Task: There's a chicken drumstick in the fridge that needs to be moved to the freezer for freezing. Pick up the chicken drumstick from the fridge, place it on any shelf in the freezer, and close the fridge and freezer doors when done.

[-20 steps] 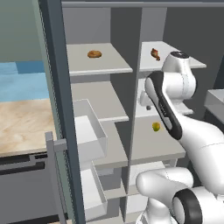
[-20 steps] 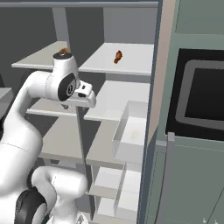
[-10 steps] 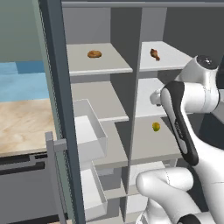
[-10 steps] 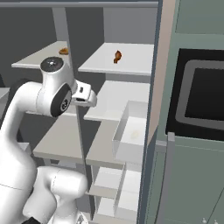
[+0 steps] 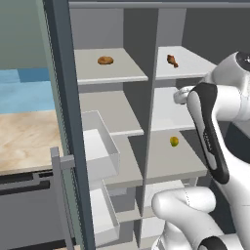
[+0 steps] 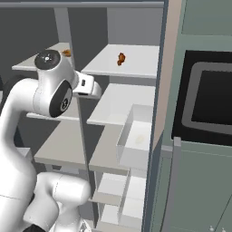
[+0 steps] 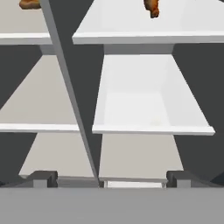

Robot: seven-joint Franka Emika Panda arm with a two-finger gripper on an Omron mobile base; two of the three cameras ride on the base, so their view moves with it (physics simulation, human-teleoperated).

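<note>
Both jaws of the gripper [image 7: 105, 179] sat wide apart holding nothing, with the chicken drumstick [image 7: 152, 7] up around 1 o'clock on the fridge's [image 5: 195, 105] top shelf.

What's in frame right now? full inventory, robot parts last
chicken drumstick: 1, reddish-brown, top shelf of the fridge, lying free.
bun: 1, golden-brown, top shelf of the freezer.
fruit: 1, yellow-green, third fridge shelf down.
clear bins: 4, see-through, on the insides of the freezer and fridge doors.
fridge: 1, grey inside, white shelves, right half, open.
freezer: 1, white shelves, left half, open.
freezer door: 1, slate-blue, swung open at left, grey bar handle.
gripper: 1, dark fingertips, open, empty, facing the shelves below the drumstick.
</note>
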